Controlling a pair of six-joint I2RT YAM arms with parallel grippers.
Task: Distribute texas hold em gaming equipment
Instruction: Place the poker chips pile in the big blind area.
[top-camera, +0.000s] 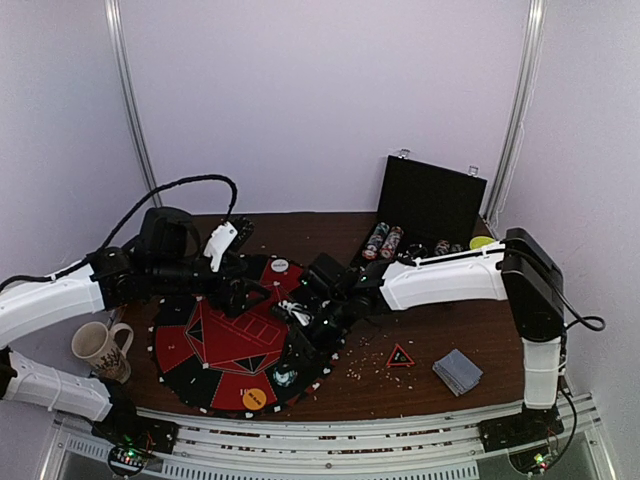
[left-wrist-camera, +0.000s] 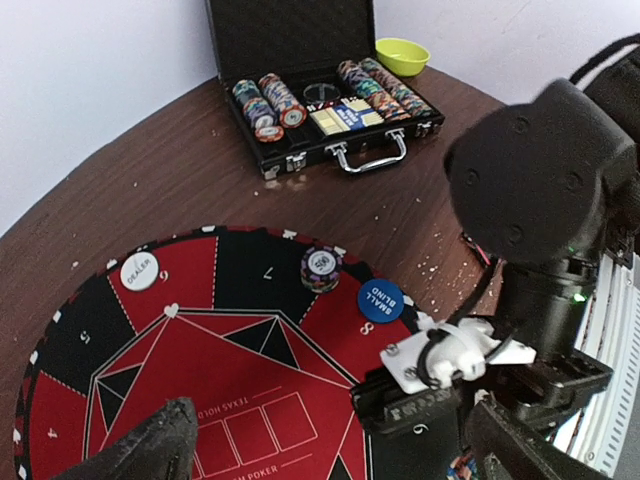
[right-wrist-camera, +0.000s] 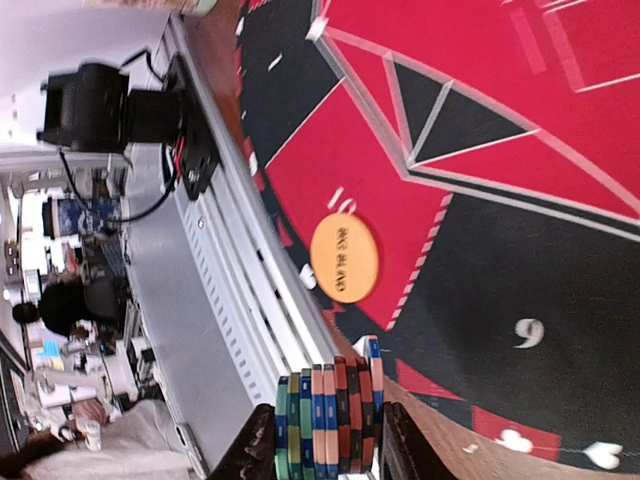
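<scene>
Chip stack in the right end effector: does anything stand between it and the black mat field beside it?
Nothing visible does. The right end effector holds the chip stack at the edge of the mat, and the black field next to it is bare. The orange disc lies apart, on the neighbouring red field.

The top camera hangs high behind the arm bases and looks down toward the far wall, taking in the whole table (top-camera: 450, 330). The left wrist camera looks from mid-height across the round mat (left-wrist-camera: 180, 350) to the black case (left-wrist-camera: 290, 40) at the far right. The right wrist camera, rolled sideways, sits close over the mat's near edge, with a chip stack (right-wrist-camera: 330, 420) right at the lens. It shares the orange disc (right-wrist-camera: 343, 258) with the top view.
</scene>
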